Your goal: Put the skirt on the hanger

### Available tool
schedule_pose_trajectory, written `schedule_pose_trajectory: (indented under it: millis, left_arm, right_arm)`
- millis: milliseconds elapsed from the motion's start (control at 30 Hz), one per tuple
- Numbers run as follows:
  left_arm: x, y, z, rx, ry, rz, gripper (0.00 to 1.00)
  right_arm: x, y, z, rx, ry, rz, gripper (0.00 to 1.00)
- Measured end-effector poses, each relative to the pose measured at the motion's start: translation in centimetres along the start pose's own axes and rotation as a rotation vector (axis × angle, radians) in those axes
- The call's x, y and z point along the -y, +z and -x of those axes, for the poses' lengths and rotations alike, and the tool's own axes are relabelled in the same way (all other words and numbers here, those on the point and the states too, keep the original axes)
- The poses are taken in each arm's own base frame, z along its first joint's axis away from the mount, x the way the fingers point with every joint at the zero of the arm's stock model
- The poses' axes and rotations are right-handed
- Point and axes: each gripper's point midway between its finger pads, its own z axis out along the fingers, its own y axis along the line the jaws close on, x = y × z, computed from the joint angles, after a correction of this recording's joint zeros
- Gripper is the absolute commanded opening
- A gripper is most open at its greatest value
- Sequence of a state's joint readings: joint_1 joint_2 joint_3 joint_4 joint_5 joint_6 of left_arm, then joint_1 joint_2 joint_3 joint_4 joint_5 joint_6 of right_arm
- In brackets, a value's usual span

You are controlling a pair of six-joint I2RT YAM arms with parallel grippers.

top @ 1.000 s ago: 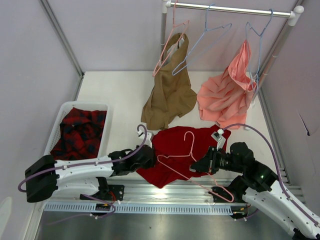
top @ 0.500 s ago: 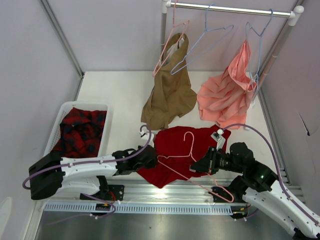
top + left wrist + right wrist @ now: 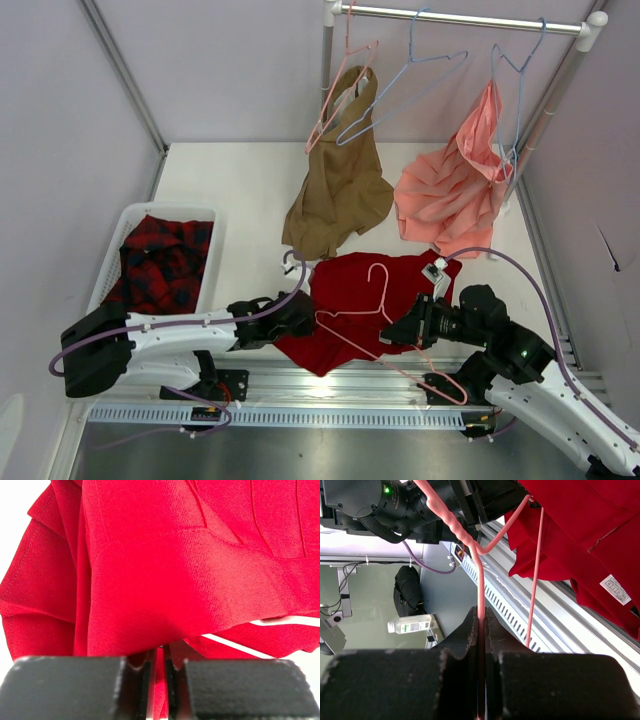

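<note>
Left gripper [image 3: 159, 672] clamps the deep-red cloth skirt [image 3: 350, 300], right gripper [image 3: 481, 625] the thin pale-pink wire hanger [image 3: 481, 580]. A tan garment [image 3: 340, 190] hangs just behind.

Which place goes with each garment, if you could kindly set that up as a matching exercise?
1 skirt
2 plaid garment
3 tan garment
4 salmon-pink garment

A in the white basket
B hanging near the right end of the rail
C on the table under the hanger
D hanging near the left end of the rail

Pairs: 1-C, 2-A, 3-D, 4-B
</note>
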State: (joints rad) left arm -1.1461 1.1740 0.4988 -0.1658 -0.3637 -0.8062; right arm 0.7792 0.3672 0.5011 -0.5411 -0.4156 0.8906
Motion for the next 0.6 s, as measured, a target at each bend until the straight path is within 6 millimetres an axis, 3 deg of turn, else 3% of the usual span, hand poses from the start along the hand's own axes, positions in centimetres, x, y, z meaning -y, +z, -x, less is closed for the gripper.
schedule_pose_trajectory:
  millis: [100, 600]
  left_arm:
    - [0.01, 0.00, 0.00, 0.000, 0.003, -0.001, 0.00]
    - [0.32, -0.20, 0.39, 0.013, -0.002, -0.016, 0.00]
  right_arm:
    - [-0.06, 0.00, -0.12, -0.005, -0.002, 0.003, 0.00]
    - [-0.59, 0.13, -0.34, -0.019, 0.021, 0.022, 0.00]
